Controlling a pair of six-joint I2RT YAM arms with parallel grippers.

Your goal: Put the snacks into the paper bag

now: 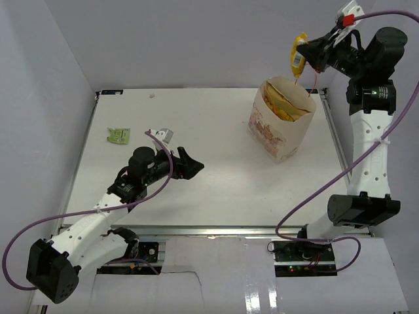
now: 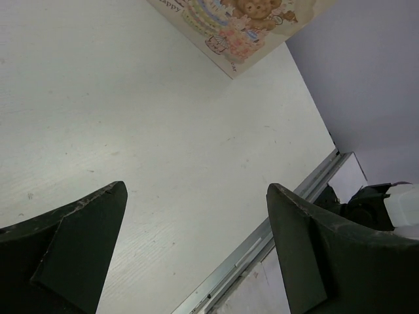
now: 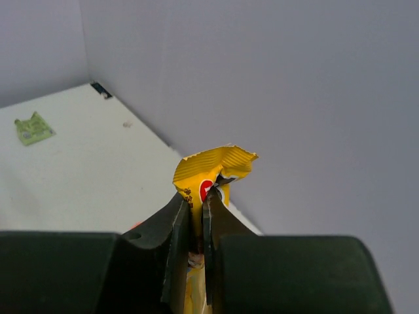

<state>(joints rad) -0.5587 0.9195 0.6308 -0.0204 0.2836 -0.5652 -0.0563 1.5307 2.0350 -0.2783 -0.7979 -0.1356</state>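
Closest to the right wrist lens, my right gripper [image 3: 198, 204] is clenched on the body of the yellow packet [image 3: 213, 167], whose crimped top edge sticks out past my fingers. Far beyond the tips and to their left, the green packet [image 3: 33, 127] lies flat on the table [image 3: 98, 176]. The packet is pinched across its body, but I judge a jolt could still let it slip too soon. From the left wrist, my left gripper [image 2: 196, 188] stands spread wide with nothing between its fingers, bare tabletop beneath, and the printed side of the paper bag [image 2: 239, 26] well ahead of the tips. From above, the yellow packet is held in my right gripper, high over the bag's far rim rather than its middle, as best I can tell. Letting go there risks it catching the rim or the thin orange handle [image 1: 315, 82] and dropping behind the bag. The tan-gold chip bag [image 1: 285, 104] fills much of the mouth, so the packet may lodge on top and slide out. Lowering carelessly could tip the light bag. Behind my left gripper's tips, the green packet and a small silvery piece [image 1: 164, 135] lie flat, and such thin things may skid away from closing fingers.
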